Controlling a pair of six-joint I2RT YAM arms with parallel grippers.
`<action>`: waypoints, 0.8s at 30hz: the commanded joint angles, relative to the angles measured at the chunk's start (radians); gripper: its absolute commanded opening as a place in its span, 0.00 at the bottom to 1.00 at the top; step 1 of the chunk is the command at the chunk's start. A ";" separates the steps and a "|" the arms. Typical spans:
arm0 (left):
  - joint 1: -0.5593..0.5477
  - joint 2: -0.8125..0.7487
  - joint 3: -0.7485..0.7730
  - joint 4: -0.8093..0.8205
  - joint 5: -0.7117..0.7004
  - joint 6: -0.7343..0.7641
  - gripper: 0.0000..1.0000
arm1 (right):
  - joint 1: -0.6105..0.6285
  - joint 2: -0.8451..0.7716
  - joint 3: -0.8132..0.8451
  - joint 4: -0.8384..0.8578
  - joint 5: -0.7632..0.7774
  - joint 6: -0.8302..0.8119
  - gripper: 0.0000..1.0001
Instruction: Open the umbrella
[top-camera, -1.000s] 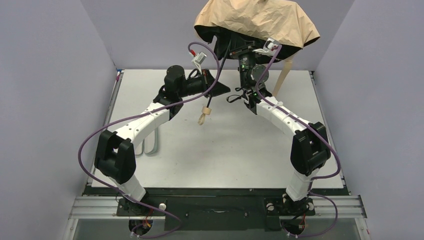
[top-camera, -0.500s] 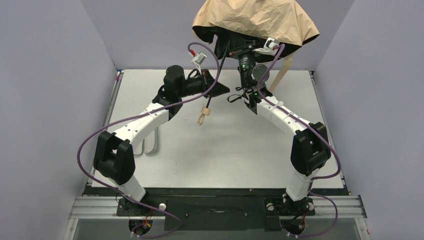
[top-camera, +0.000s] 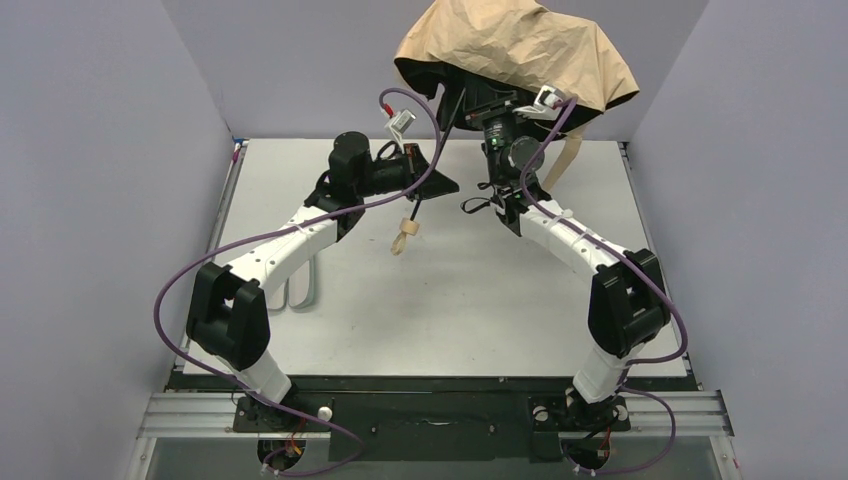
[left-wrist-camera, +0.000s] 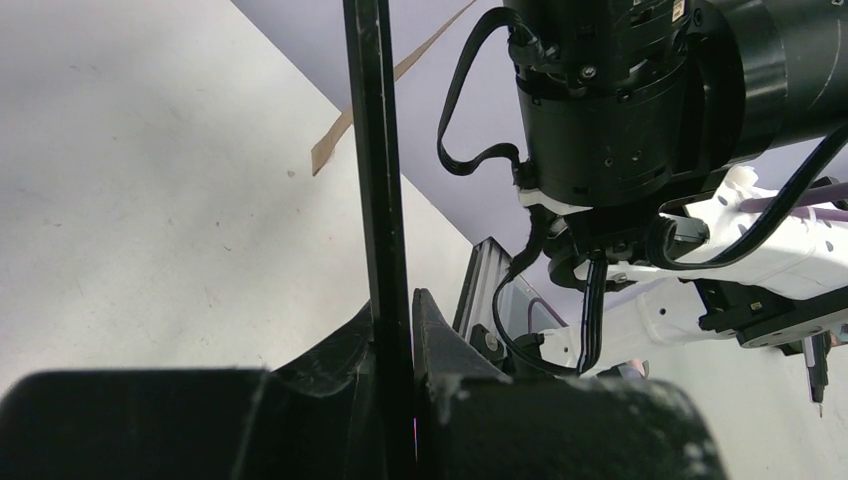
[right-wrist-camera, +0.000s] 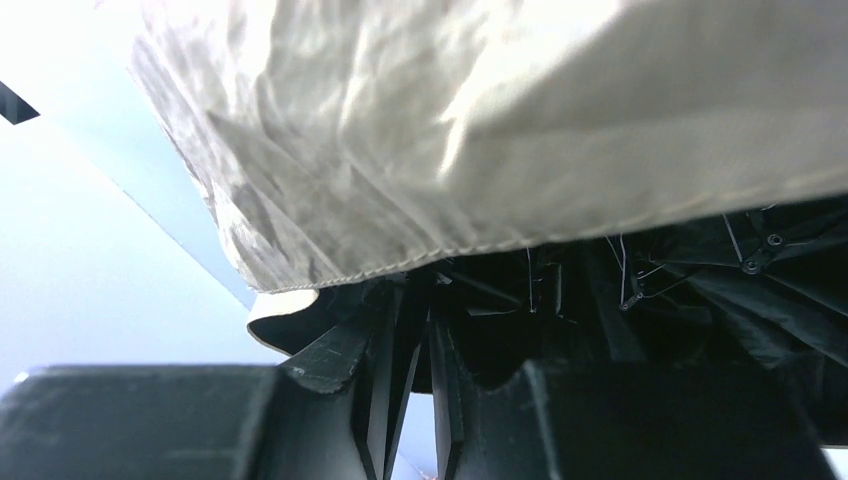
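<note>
The umbrella's tan canopy (top-camera: 520, 50) is raised high at the back, with its black lining and ribs (right-wrist-camera: 640, 280) showing from below. Its thin black shaft (left-wrist-camera: 375, 150) runs down to my left gripper (top-camera: 425, 180), which is shut on it. The small tan handle (top-camera: 404, 235) hangs below those fingers, above the table. My right gripper (right-wrist-camera: 410, 340) is up under the canopy edge (right-wrist-camera: 450, 130). Its jaws are nearly together around a thin black rod at the canopy's hub. A tan strap (top-camera: 570, 155) dangles at the right.
The white table (top-camera: 450, 300) lies between lilac walls on the left, right and back. A bent wire piece (top-camera: 300, 285) lies flat on the table beside the left arm. The right arm's wrist (left-wrist-camera: 620, 100) is close to the shaft.
My right arm has moved only a little, and the canopy has shifted slightly with it. The left arm and the handle have barely moved.
</note>
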 joint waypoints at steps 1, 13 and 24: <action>0.004 -0.057 0.060 0.191 0.018 0.047 0.00 | 0.015 -0.042 -0.034 -0.009 -0.058 0.023 0.13; 0.006 -0.052 0.070 0.205 -0.006 0.043 0.00 | 0.053 -0.093 -0.109 -0.046 -0.024 0.078 0.25; 0.004 -0.064 0.049 0.209 0.003 0.044 0.00 | 0.054 -0.086 -0.083 -0.041 -0.008 0.082 0.17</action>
